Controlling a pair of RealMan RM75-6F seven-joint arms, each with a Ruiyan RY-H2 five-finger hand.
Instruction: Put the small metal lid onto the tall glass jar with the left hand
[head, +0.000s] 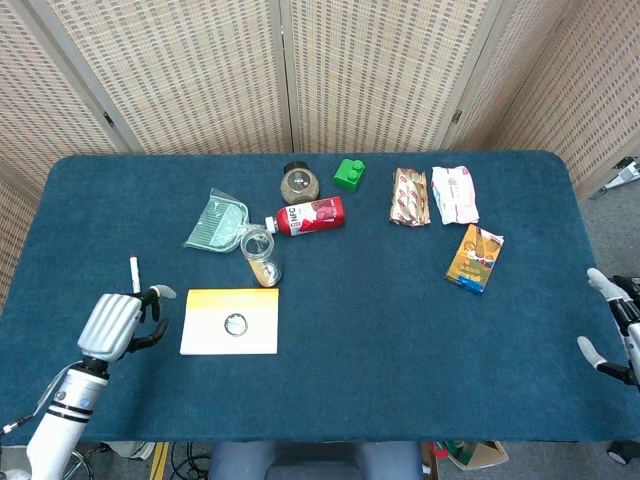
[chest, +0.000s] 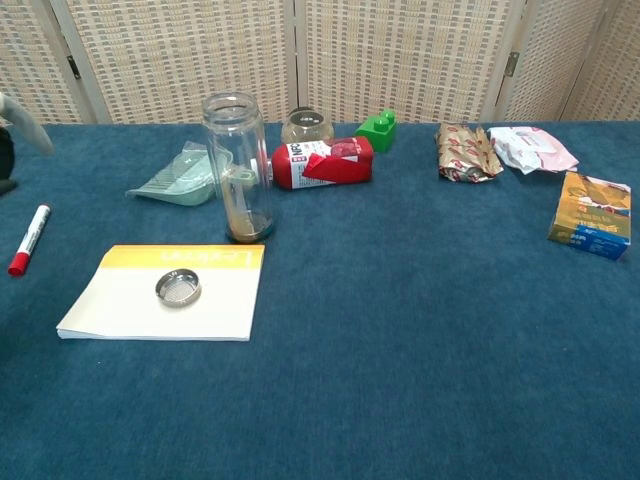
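The small round metal lid (head: 235, 323) (chest: 178, 289) lies on a white and yellow notepad (head: 205, 338) (chest: 120, 310). The tall glass jar (head: 259, 254) (chest: 238, 180) stands upright and uncovered just behind the notepad's far right corner. My left hand (head: 118, 322) hovers to the left of the notepad, empty, fingers apart; in the chest view only its edge (chest: 12, 130) shows at the far left. My right hand (head: 615, 330) hangs off the table's right edge, empty with fingers spread.
A red marker (head: 135, 272) (chest: 27, 239) lies partly hidden behind my left hand. Behind the jar lie a green plastic piece (head: 215, 224), a red bottle on its side (head: 310, 215), a short jar (head: 298, 183) and a green block (head: 349, 172). Snack packets (head: 408, 196) (head: 454, 193) (head: 475, 257) sit at the right.
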